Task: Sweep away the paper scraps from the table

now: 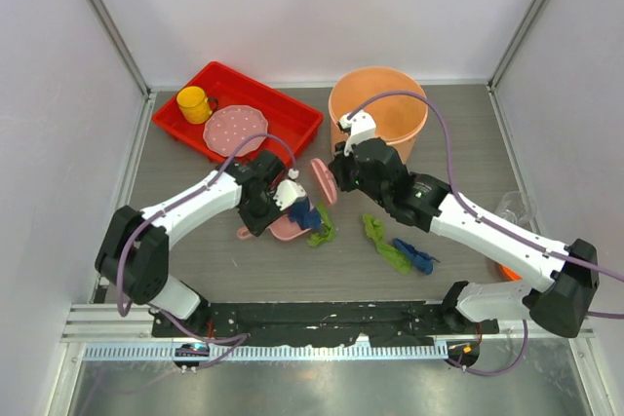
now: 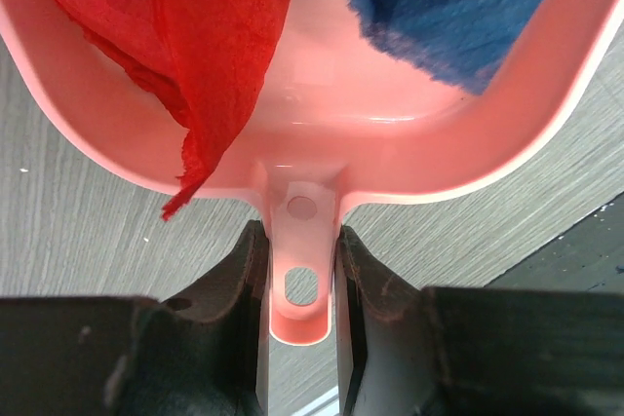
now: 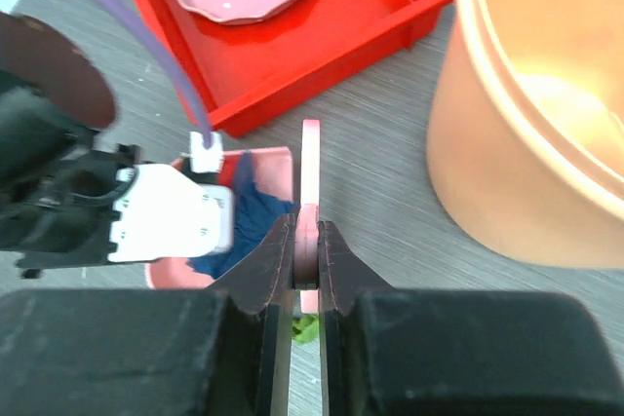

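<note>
My left gripper (image 1: 263, 224) is shut on the handle of the pink dustpan (image 1: 288, 231), which rests on the table (image 1: 468, 143). In the left wrist view the handle (image 2: 302, 260) sits between my fingers, and a red scrap (image 2: 185, 46) and a blue scrap (image 2: 439, 7) lie in the pan. My right gripper (image 1: 331, 180) is shut on the pink brush (image 1: 322, 180), held just beyond the pan; the right wrist view shows it edge-on (image 3: 310, 182). A green scrap (image 1: 324, 231) lies at the pan's mouth. Another green scrap (image 1: 385, 241) and a blue scrap (image 1: 419, 258) lie further right.
An orange bucket (image 1: 378, 114) stands at the back, right of the brush. A red tray (image 1: 292, 114) at the back left holds a yellow cup (image 1: 195, 104) and a pink dotted plate (image 1: 239, 129). A clear object (image 1: 512, 209) sits at the right edge.
</note>
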Controlling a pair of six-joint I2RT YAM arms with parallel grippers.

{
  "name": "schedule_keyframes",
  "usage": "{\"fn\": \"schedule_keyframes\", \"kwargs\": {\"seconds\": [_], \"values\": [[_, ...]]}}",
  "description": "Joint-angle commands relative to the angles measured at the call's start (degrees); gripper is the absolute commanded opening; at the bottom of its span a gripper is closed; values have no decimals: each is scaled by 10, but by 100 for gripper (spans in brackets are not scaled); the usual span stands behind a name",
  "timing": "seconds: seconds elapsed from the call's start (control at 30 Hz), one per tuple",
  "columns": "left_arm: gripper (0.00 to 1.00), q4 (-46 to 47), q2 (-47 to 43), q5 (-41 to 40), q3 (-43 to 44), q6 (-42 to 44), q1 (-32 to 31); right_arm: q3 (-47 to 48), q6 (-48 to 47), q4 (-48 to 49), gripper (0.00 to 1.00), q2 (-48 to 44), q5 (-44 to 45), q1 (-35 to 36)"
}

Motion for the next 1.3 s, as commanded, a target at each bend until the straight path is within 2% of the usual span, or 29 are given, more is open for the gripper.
{"fn": "schedule_keyframes", "kwargs": {"seconds": [0.0,0.33,0.67,1.0,1.27], "values": [[0,12,-46,31,16,10,7,-12,-9,-16,1,-32,61,1],[0,-42,-68,43,48,10,9,-7,-28,-44,1,-44,103,-1],[0,-106,-93,32,159,-9,9,-9,-42,-55,1,-51,113,-4],[0,-142,-68,-18,260,-14,9,-17,-57,-66,1,-63,119,-6],[0,-134,-19,-53,360,-29,9,-56,-79,-70,1,-120,94,-5]]}}
